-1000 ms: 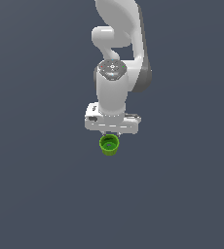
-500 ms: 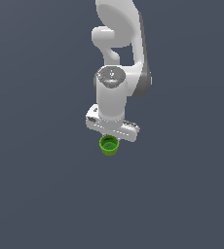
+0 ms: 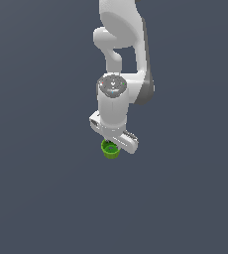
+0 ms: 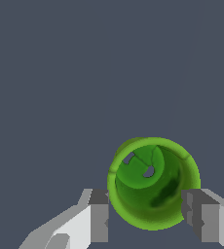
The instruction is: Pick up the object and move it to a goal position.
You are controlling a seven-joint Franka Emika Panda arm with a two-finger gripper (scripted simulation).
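The small bright green cup (image 3: 110, 149) stands upright on the dark grey floor, directly under the white hand. In the wrist view I look down into the hollow cup (image 4: 150, 182), round rim up. My gripper (image 4: 145, 210) is spread wide, with one grey fingertip (image 4: 99, 214) just outside one side of the rim and the other close against the opposite side. I cannot tell whether the pads touch the cup walls. In the exterior view my gripper (image 3: 113, 143) is turned at a slant and hides only a small part of the cup's rim.
The floor (image 3: 41, 188) is a plain dark grey surface with no other objects, containers or edges in view. The white arm (image 3: 121, 44) rises above the hand towards the top of the exterior view.
The hand has turned about its vertical axis, so its crossbar now lies slanted in the exterior view. The cup has stayed in place.
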